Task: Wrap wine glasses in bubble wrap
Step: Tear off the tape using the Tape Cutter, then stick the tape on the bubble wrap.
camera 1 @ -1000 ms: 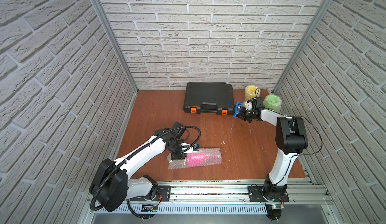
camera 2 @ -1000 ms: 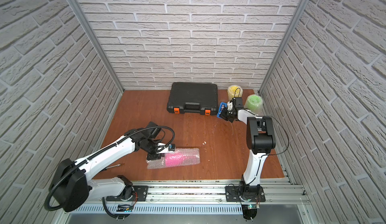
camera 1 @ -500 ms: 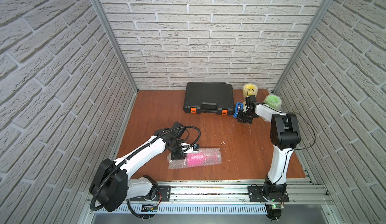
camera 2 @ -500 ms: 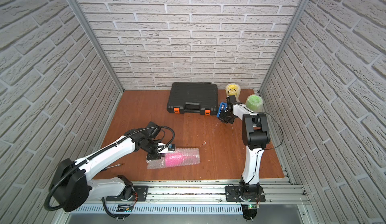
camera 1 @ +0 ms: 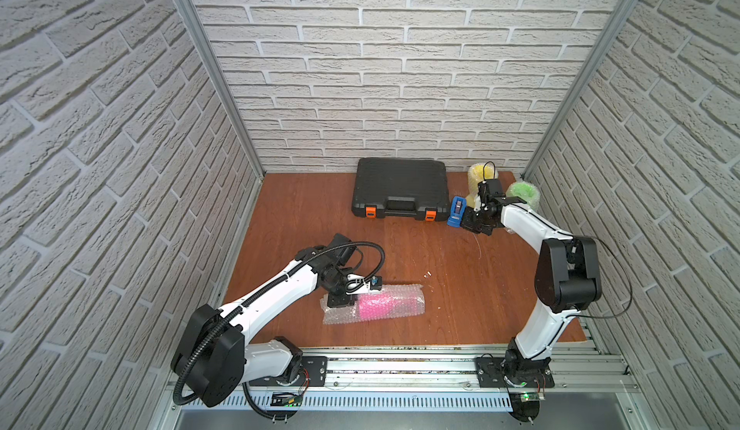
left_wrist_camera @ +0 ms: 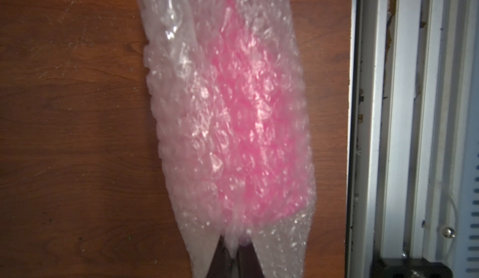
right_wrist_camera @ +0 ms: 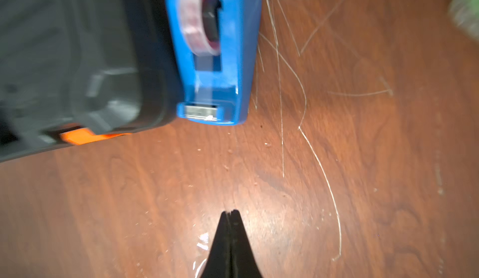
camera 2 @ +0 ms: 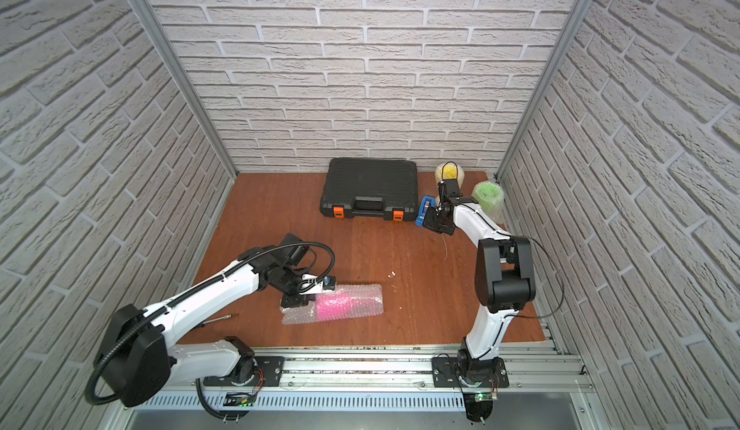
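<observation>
**Pink goblet rolled up, my left pinching the wrap**

The pink goblet (camera 1: 378,307) lies on its side inside a roll of bubble wrap (camera 1: 338,316), near the front edge of the table (camera 1: 304,215). My left gripper (left_wrist_camera: 234,253) is clenched on the bunched wrap at one end of the roll. The yellow goblet (camera 1: 482,172) and green goblet (camera 1: 522,193) stand in the back right corner, each showing through bubbly plastic. My right gripper (right_wrist_camera: 230,217) is pressed closed, low over bare wood just in front of the blue tape dispenser (camera 1: 456,211), which sits against the black case (camera 1: 400,193). A clear scrap glints beside my tips; I cannot tell whether I hold it.
</observation>
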Robot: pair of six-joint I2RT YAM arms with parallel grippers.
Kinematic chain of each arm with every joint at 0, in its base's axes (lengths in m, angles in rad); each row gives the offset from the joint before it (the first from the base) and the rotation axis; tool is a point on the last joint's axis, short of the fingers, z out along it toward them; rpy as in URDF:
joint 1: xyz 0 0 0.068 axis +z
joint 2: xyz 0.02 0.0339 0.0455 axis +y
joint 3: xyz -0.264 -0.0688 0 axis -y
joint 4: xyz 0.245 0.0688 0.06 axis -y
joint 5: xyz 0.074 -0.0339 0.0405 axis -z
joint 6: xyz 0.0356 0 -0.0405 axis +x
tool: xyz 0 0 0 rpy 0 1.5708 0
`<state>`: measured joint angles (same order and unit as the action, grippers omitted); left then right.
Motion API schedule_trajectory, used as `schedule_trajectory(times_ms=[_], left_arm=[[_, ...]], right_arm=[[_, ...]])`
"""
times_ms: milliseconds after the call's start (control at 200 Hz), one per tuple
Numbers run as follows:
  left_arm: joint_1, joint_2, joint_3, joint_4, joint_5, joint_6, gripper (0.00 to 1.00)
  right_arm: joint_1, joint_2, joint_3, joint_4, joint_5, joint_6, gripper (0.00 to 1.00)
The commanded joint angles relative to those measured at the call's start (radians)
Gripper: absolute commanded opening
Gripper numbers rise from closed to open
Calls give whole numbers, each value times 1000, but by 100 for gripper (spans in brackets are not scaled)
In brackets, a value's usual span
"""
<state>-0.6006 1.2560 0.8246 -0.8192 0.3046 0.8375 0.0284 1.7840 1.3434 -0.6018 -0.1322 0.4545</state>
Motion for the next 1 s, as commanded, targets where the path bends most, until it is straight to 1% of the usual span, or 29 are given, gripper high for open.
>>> schedule_trajectory(times_ms=[0,80,250,410,500,635,690,795,905,995], left_arm=[[5,-7,7,-34,16,9,7],[4,-12,7,-28,20,9,7],[5,-12,9,-17,30,9,6],[11,-8,12,-7,36,9,6],[15,-8,11,4,40,8,6],[23,-9,3,18,38,6,6],[25,-10,0,24,32,5,6],[24,-12,-2,32,31,0,6],[25,-15,-2,33,36,-3,4],[25,-20,-3,35,46,-5,2]], right_arm=[[8,-75,-36,6,-34,-40,3],[24,-152,-66,10,-94,-83,3],[98,-361,-108,-70,-128,-141,3],[206,-556,-123,-186,-111,-123,3],[279,-653,-123,-240,-127,-96,3],[381,-780,-59,-353,-124,-50,3],[423,-819,-28,-385,-134,-31,3],[504,-859,12,-424,-205,9,3],[615,-870,12,-411,-257,64,3],[714,-850,-16,-367,-257,115,3]])
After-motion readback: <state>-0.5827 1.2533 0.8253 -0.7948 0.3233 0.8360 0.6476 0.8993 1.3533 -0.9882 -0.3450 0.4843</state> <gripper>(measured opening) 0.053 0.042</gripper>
